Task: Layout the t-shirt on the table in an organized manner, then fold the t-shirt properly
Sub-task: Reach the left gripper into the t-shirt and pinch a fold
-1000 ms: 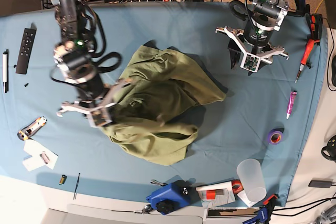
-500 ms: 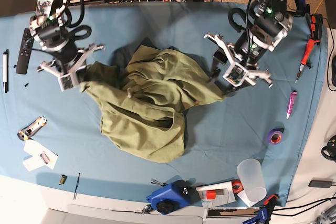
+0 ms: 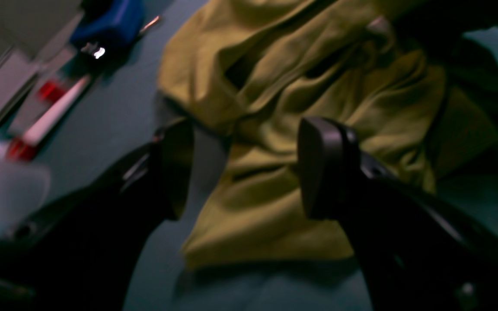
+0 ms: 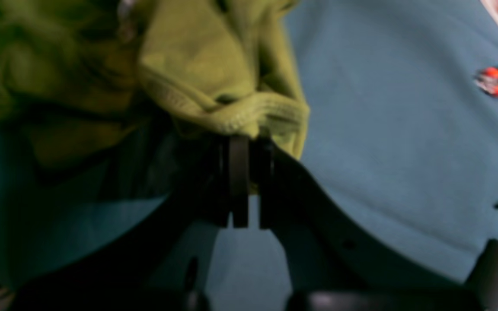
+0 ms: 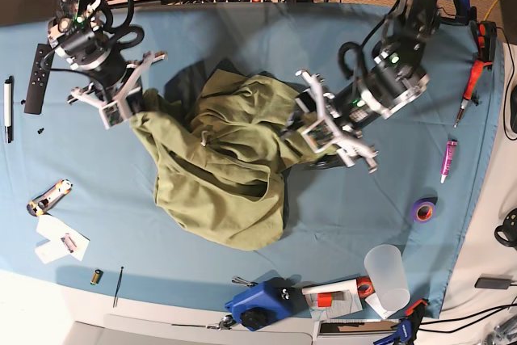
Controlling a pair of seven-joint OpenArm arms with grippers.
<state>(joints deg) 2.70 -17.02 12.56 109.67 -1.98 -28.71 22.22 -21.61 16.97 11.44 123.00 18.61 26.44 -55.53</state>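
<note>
The olive-green t-shirt (image 5: 226,167) lies crumpled in the middle of the light blue table (image 5: 242,38). On the left of the base view my right gripper (image 5: 123,111) is shut on a bunched, ribbed edge of the t-shirt (image 4: 231,116), the fingers (image 4: 238,172) pressed together well above the cloth-covered table (image 4: 404,151). My left gripper (image 5: 313,131) hovers over the shirt's right edge. In the left wrist view this gripper (image 3: 249,172) is open, its two dark fingers (image 3: 322,168) wide apart with t-shirt folds (image 3: 301,99) beneath and beyond them and nothing gripped.
A remote (image 5: 39,77), a pen (image 5: 8,107) and a utility knife (image 5: 48,197) lie at the left. On the right are a red screwdriver (image 5: 472,86), a pink marker (image 5: 447,159) and purple tape (image 5: 422,211). A plastic cup (image 5: 386,279) and blue tool (image 5: 258,303) sit at the front edge.
My right gripper has pulled the shirt's edge toward the back of the table. My left arm has swung down-left from the back right onto the shirt's right edge, jaws wider.
</note>
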